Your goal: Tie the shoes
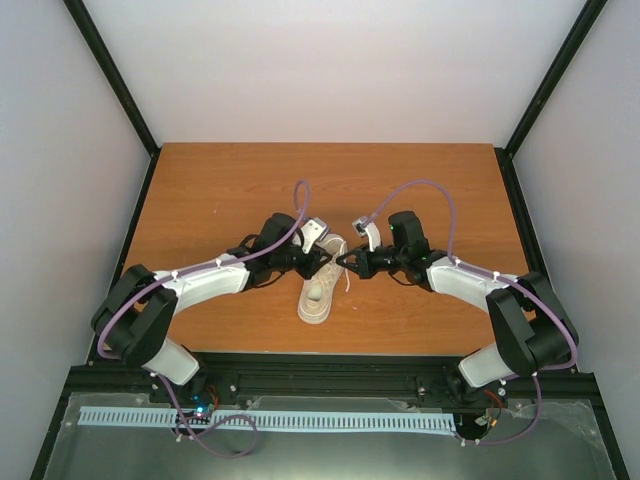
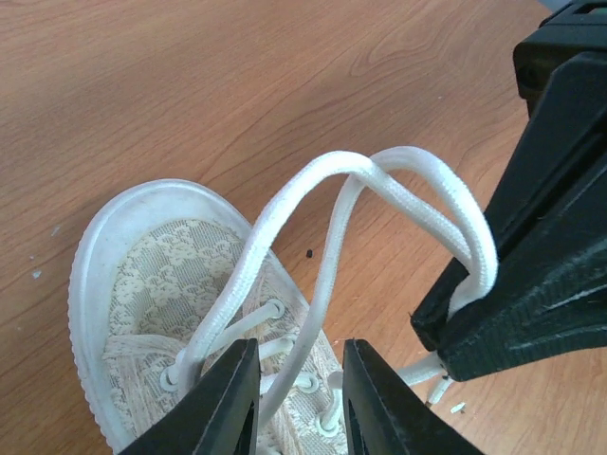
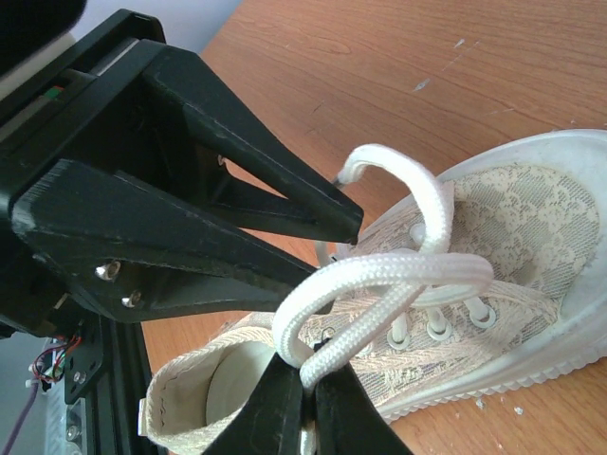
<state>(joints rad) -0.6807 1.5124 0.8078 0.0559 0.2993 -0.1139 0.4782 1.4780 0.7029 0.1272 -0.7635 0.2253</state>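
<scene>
The cream sneaker (image 1: 318, 298) lies mid-table, toe away from the arms. It also shows in the left wrist view (image 2: 142, 275) and the right wrist view (image 3: 531, 218). My right gripper (image 3: 308, 374) is shut on a loop of the pale lace (image 3: 379, 275), held just above the shoe's opening. In the left wrist view the right gripper (image 2: 455, 322) pinches that lace (image 2: 285, 204), which rises in two crossed strands. My left gripper (image 2: 301, 355) is open over the eyelets, with one strand running between its jaws. In the top view the left gripper (image 1: 322, 262) and the right gripper (image 1: 347, 262) nearly touch.
The wooden table (image 1: 220, 190) is bounded by pale walls with black corner posts (image 1: 115, 75). A black rail (image 1: 330, 375) runs along the near edge by the arm bases. Small white specks (image 2: 455, 408) lie on the wood beside the shoe.
</scene>
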